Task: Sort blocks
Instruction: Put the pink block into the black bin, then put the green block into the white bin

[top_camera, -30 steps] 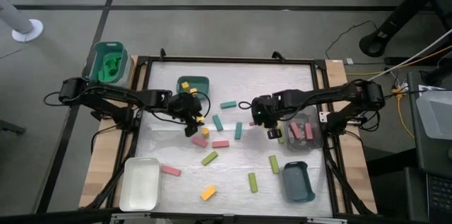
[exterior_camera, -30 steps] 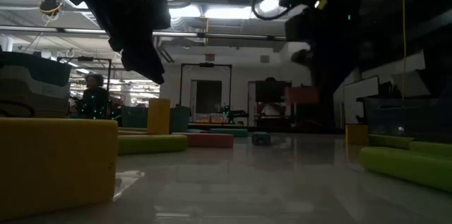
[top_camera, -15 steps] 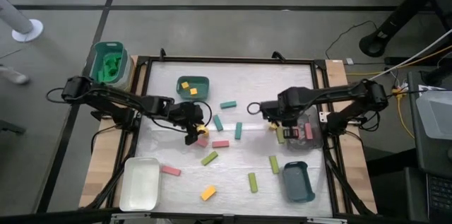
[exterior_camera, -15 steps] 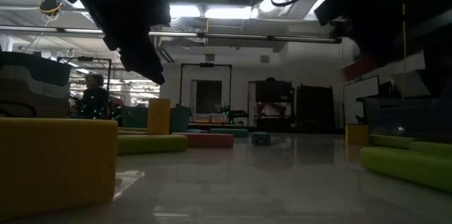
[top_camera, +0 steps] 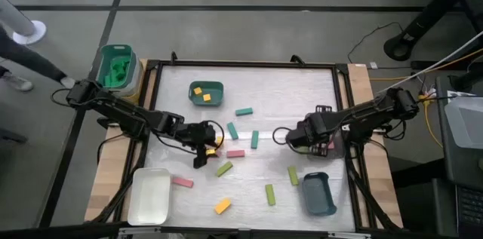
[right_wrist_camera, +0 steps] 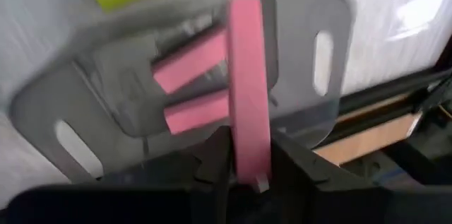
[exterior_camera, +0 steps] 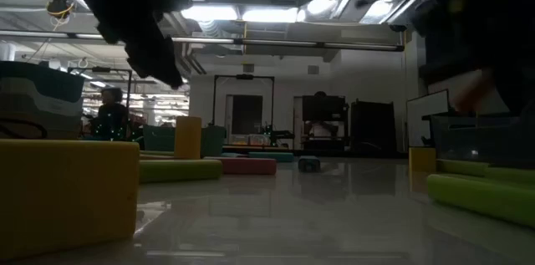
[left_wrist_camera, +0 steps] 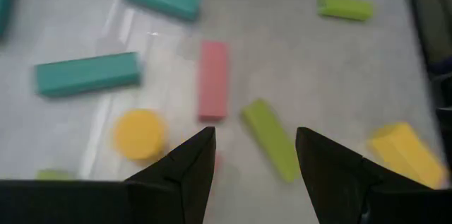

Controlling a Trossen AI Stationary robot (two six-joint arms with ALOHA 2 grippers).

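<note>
Pink, teal, lime and yellow blocks lie scattered over the white table. My left gripper hovers open and empty over the table's middle, above a pink block and a lime block. My right gripper is at the table's right, shut on a pink bar over the grey tray. Two pink blocks lie flat in that tray. My right gripper pinches one end of the pink bar between its two fingers. The fingers slant steeply down from above. The bar runs on along them, past the fingertips, and hangs clear over the grey tray.
A teal tray with yellow blocks stands at the far left, with a green tub off the table's far left corner. A white tray sits near left and a teal tray near right. A person's leg shows far left.
My right gripper has carried the pink bar from the table's middle toward the right edge, over the grey tray, and has tipped to point more steeply down. My left gripper, still open, has moved toward the near edge.
</note>
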